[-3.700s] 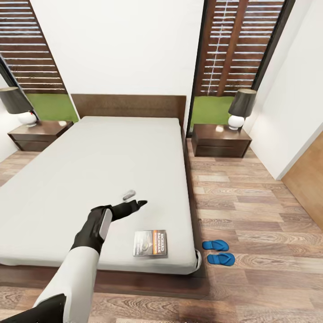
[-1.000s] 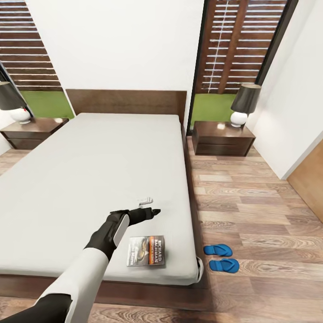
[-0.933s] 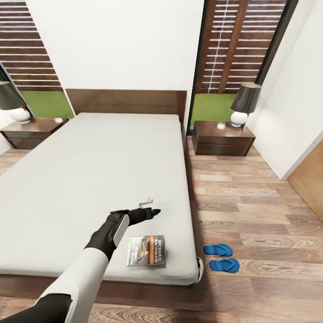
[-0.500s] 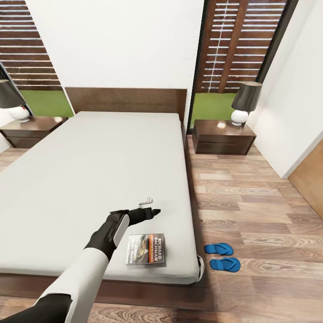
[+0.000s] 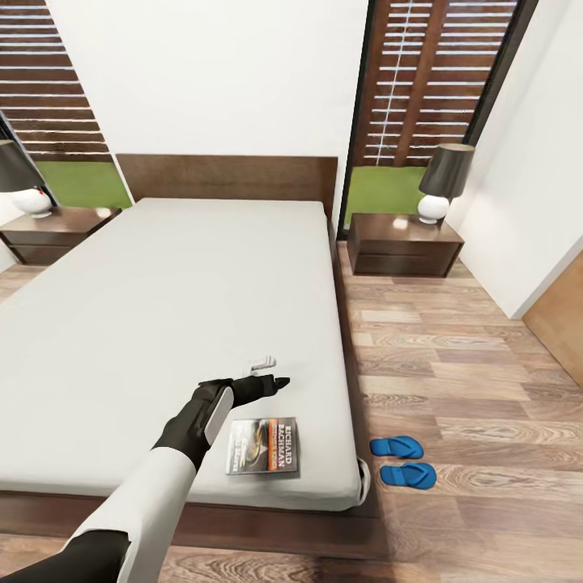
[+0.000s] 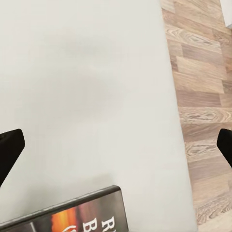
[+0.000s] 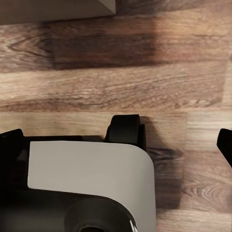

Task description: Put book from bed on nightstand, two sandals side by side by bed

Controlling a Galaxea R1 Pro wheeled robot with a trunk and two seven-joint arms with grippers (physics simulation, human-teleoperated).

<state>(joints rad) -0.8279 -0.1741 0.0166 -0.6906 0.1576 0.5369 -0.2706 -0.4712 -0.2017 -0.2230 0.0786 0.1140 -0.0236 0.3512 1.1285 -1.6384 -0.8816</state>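
Observation:
The book (image 5: 261,445) lies flat near the front right corner of the bed (image 5: 186,283), dark cover and orange band up. My left gripper (image 5: 271,372) hovers open over the mattress just beyond the book, nothing in it. In the left wrist view the fingertips (image 6: 9,151) stand wide apart, with the book's edge (image 6: 72,217) close below them. The two sandals (image 5: 397,445) (image 5: 408,475) lie side by side on the floor beside the bed's front right corner. One nightstand (image 5: 405,244) stands right of the headboard, the other (image 5: 53,235) left. My right gripper (image 7: 116,145) is open, pointing down at the floor.
Each nightstand carries a lamp (image 5: 441,182) with a dark shade. Wood-plank floor (image 5: 453,364) runs along the bed's right side up to the white wall. The right wrist view looks down on my white base (image 7: 87,169) and the planks.
Since the oldest frame my left gripper has moved right, closer above the book. Over the last second the arm holds still; the view drifts slightly.

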